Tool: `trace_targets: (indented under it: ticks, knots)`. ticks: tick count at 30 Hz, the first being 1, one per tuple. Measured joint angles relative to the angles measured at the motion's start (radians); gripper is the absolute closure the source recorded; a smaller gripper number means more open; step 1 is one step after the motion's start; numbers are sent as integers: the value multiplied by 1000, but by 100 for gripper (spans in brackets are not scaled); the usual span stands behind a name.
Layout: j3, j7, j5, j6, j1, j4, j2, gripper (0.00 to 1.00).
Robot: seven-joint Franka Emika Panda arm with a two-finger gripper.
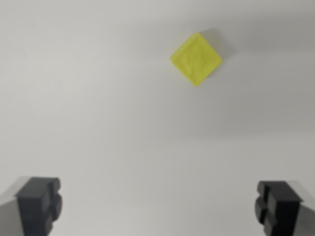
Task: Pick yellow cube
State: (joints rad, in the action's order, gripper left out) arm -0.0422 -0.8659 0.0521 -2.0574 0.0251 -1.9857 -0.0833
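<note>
A plain white tabletop fills nearly the whole wrist view — matte, evenly lit, a little darker toward the top edge, with no markings, labels or writing anywhere on it.

Next in size are the two black fingers of the gripper, which rise from the bottom corners of the frame. One fingertip sits at the wrist view's left, the other at the wrist view's right, each a blocky dark pad with a faint groove across its face and a pale grey body behind it. The jaws stand spread wide apart, with only bare table between them; they grasp nothing. No brand or lettering can be made out on either finger.

Smallest is the yellow cube, lying on the table in the upper part of the view, right of centre. It is turned so that its top face reads as a diamond, one corner pointing down the frame toward the gripper. Its surface is a bright, slightly grainy lemon yellow, unmarked — a soft shadow falls just beside it on its upper right. The cube lies well apart from both fingertips, nearer the line of the right one than the left.
</note>
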Motion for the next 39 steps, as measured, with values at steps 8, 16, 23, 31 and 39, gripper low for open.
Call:
trace_targets:
  ticks: [8,16,23,31,39]
  knots:
    - [0,27,0,-10,4,-2,-6,0]
    - [0,97,-2,-58,14,-22,-31,0]
    - [0,159,-5,-100,22,-37,-56,0]
    - [0,231,-10,-147,32,-52,-87,0]
    - [0,303,-15,-192,41,-62,-120,0]
